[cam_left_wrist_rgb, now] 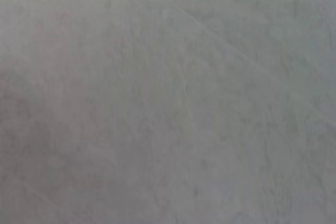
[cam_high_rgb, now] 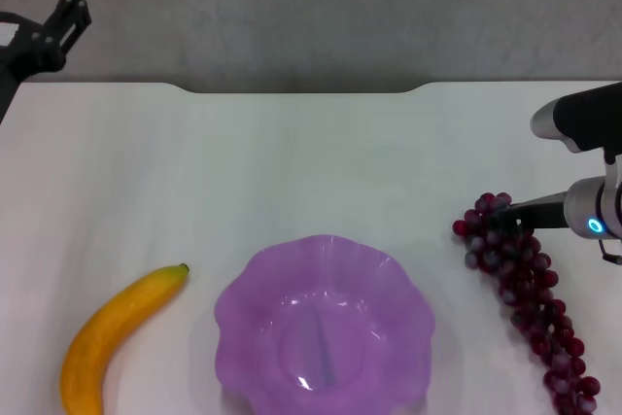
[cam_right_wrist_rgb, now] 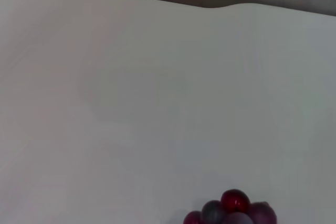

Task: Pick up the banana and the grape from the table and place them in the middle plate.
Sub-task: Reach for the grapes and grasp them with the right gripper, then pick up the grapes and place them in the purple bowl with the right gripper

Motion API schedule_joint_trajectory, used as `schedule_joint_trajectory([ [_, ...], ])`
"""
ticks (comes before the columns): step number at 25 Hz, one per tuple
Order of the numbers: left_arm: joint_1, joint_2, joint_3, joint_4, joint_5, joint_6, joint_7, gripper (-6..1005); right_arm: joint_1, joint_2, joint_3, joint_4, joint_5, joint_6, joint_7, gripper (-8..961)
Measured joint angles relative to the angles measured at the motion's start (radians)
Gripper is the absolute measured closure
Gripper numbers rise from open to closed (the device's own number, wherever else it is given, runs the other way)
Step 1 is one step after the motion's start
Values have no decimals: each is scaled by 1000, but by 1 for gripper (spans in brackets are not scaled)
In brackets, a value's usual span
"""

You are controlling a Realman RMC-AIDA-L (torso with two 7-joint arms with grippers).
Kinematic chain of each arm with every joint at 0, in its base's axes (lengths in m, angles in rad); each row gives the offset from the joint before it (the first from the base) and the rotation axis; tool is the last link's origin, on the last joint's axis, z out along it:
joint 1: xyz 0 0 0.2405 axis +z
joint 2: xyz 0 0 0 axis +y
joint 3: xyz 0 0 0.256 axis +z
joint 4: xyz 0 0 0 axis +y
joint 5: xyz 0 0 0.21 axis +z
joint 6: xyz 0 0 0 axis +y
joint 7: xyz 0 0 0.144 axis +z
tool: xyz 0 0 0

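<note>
The banana (cam_high_rgb: 109,339) lies on the white table (cam_high_rgb: 311,162) at the near left, its dark tip toward the middle plate. The purple scalloped plate (cam_high_rgb: 236,300) stands empty at the near centre. The grape bunch (cam_high_rgb: 530,303) lies at the right, running toward the near edge. My right gripper (cam_high_rgb: 509,216) reaches in from the right edge and is at the far end of the bunch, touching or just over it. A few grapes (cam_right_wrist_rgb: 233,212) show in the right wrist view. My left gripper (cam_high_rgb: 70,9) is raised at the far left, away from the banana.
The table's far edge has a shallow notch (cam_high_rgb: 301,91), with a grey wall behind it. The left wrist view shows only a plain grey surface. Bare tabletop lies between the plate and the far edge.
</note>
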Motion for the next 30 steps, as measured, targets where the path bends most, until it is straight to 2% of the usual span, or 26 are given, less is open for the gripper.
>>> schedule_joint_trajectory([
  [5, 6, 0, 0, 0, 0, 0, 0, 120, -15, 0, 0, -40, 4, 7, -6, 596],
  [16, 10, 0, 0, 3, 0, 7, 0, 119, -229, 2, -3, -449, 7, 123, 7, 619],
  [24, 12, 0, 0, 4, 0, 9, 0, 120, -306, 6, -138, -662, 20, 147, 13, 635],
  [30, 12, 0, 0, 5, 0, 9, 0, 120, -347, 5, -183, -791, 17, 183, 14, 648],
])
